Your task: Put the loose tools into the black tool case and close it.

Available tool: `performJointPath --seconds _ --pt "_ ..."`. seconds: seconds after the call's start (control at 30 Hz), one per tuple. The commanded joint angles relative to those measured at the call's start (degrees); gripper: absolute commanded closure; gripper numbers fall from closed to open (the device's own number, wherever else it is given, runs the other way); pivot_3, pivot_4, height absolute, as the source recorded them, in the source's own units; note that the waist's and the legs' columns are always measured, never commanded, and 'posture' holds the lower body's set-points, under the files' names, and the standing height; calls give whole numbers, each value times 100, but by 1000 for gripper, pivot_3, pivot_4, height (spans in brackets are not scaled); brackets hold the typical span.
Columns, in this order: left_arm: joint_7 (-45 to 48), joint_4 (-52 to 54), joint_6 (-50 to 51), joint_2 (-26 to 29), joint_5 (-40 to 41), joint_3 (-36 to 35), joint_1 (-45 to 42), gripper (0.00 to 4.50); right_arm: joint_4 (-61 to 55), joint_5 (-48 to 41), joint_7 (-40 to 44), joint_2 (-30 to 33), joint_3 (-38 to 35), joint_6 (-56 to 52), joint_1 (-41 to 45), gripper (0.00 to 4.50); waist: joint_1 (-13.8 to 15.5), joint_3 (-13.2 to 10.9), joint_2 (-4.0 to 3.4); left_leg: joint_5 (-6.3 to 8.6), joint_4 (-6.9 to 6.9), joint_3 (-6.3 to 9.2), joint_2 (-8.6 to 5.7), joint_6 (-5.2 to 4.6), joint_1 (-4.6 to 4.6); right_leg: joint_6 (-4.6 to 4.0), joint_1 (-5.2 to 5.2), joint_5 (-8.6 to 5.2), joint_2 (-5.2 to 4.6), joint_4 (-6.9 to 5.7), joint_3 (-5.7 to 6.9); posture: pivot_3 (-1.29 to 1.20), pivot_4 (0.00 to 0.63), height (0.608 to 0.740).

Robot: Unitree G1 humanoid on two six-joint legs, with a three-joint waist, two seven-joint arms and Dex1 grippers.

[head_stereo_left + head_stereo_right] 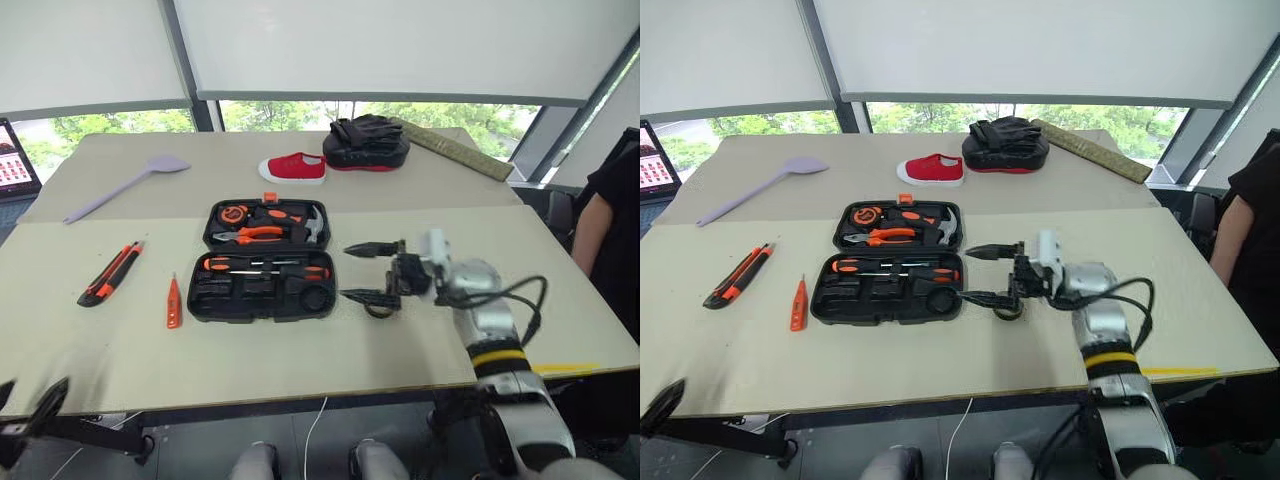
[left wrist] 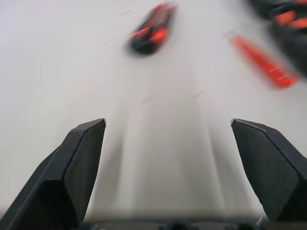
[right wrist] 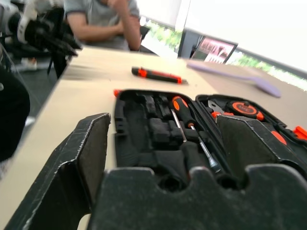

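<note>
Your right claw [image 1: 362, 271] hung open and empty just beside the right edge of the black tool case [image 1: 262, 262], which lay open flat on the table [image 1: 420, 340]. Your left claw [image 2: 175, 163] was spread wide over bare table. The utility knife [image 1: 110, 273] and short orange screwdriver [image 1: 173, 301] lay loose, left of the case.

No text, label, brand or number can be read on anything here.
</note>
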State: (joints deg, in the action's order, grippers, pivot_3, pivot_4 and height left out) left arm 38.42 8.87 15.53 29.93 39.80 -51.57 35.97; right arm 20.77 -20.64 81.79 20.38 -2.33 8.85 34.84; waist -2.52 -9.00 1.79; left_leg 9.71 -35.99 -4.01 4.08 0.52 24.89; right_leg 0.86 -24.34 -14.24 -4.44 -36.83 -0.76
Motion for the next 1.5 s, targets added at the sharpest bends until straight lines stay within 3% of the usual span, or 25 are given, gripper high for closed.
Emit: performJointPath --seconds 0.03,0.1,0.2,0.37,0.53,0.67,1.27,1.37,1.5 --pt "-154 160 246 -1 125 -369 276 0 -455 -167 70 436 -137 48 -329 358 5 0 5 18 0 0 0 29 -14 -34 6 -19 -1 1 -1 0 150 740" --pt "-168 436 451 49 327 -329 252 0 -473 -102 -55 502 -114 221 -401 32 21 -2 13 19 -1 0 0 32 -36 -16 7 -32 -4 4 1 0 150 740" --pt "-463 956 965 295 419 -45 63 0 -528 -103 -196 516 -64 251 -337 32 40 -4 16 24 0 1 0 40 -50 -12 10 -35 -5 3 0 0 150 740" --pt "-1980 1778 2502 738 748 742 -1173 0 -710 -177 -228 503 128 91 -170 32 139 0 22 23 -2 1 -2 40 -52 -19 19 -22 -2 -5 -4 0 150 740" --pt "-3068 1737 3318 699 530 1461 -2443 0 -963 -268 -250 532 255 -45 -205 32 148 2 33 -12 -3 2 -4 -1 -44 1 29 5 12 -19 -19 0 150 740" --pt "-3465 1464 3565 614 112 2151 -3155 0 -1193 -360 -320 584 264 -273 -176 32 168 0 35 -4 6 5 -5 11 -39 3 20 0 19 -20 -26 0 150 740" --pt "-3626 433 3635 -65 -709 3112 -4341 0 -1858 -602 -467 698 328 -747 -231 32 209 -1 40 -8 -3 7 -9 16 -35 5 27 1 16 -21 -24 0 150 740" --pt "-3566 336 3647 -150 -797 3180 -4460 705 -1899 -620 -485 704 330 -799 -245 0 232 -1 40 -12 -3 7 -11 21 -40 5 29 2 16 -25 -23 0 150 740" --pt "-3531 371 3671 -189 -900 3119 -4441 2134 -1925 -626 -507 720 314 -832 -256 0 259 -1 40 -15 -4 8 -11 26 -43 6 33 2 14 -25 -23 0 150 740"
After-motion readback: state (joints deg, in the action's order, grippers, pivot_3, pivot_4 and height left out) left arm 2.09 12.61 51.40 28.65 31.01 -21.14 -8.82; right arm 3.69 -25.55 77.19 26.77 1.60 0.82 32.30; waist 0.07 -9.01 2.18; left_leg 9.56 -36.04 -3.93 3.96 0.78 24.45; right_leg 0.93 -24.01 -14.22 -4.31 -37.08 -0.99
